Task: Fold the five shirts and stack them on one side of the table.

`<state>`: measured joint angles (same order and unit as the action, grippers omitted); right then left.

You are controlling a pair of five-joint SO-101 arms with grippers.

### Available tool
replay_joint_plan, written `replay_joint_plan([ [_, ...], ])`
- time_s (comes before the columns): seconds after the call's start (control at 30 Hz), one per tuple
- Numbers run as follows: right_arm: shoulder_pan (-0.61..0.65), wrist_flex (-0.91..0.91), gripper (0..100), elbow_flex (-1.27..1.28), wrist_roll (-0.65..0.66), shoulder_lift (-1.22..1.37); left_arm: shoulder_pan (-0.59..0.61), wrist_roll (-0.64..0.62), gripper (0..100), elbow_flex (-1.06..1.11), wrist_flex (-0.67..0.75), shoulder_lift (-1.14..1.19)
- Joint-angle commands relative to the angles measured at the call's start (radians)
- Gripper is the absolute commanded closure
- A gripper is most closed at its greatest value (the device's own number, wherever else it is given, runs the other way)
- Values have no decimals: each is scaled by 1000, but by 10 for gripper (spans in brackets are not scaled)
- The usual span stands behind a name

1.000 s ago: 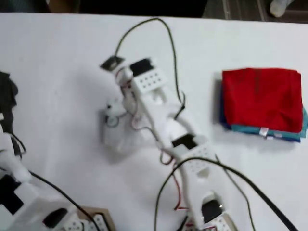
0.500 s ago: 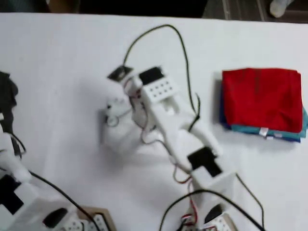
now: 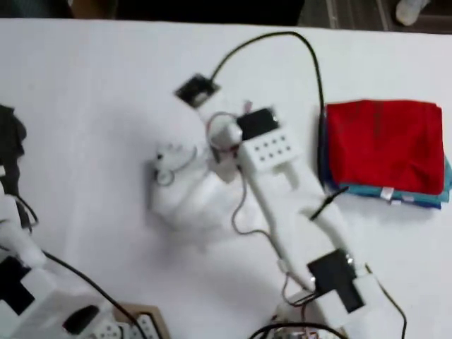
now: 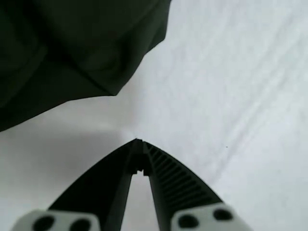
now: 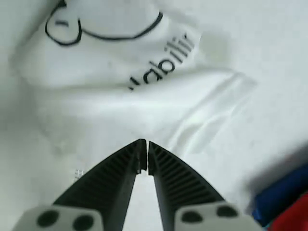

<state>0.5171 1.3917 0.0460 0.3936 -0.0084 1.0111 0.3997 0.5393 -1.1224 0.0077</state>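
Light fell bright and even from overhead, and glare washed the white table (image 3: 85, 78) nearly featureless. Just ahead of the left jaws a soft grey shadow lay on the table, under the edge of the dark cloth (image 4: 72, 43). Ahead of the right jaws the white shirt (image 5: 120, 96) showed only faint shading along its folds. Both pairs of black jaws looked dull, without highlights.

Right arm (image 3: 282, 212) was stretched from 5 o'clock toward 10 o'clock in the high view, right gripper (image 5: 143, 144) with jaws pinched together. Left gripper (image 4: 138, 144) was closed up too, the left arm (image 3: 42, 289) tucked down at 8 o'clock.
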Motion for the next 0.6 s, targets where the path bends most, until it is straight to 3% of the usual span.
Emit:
replay_joint_plan([
  [0.0, 47, -148, 978, -15, -5, 42, -2, 3, 974, -8, 11, -46],
  [0.57, 114, -173, 978, -577, -5, 700, -2, 3, 974, -2, 11, -46],
])
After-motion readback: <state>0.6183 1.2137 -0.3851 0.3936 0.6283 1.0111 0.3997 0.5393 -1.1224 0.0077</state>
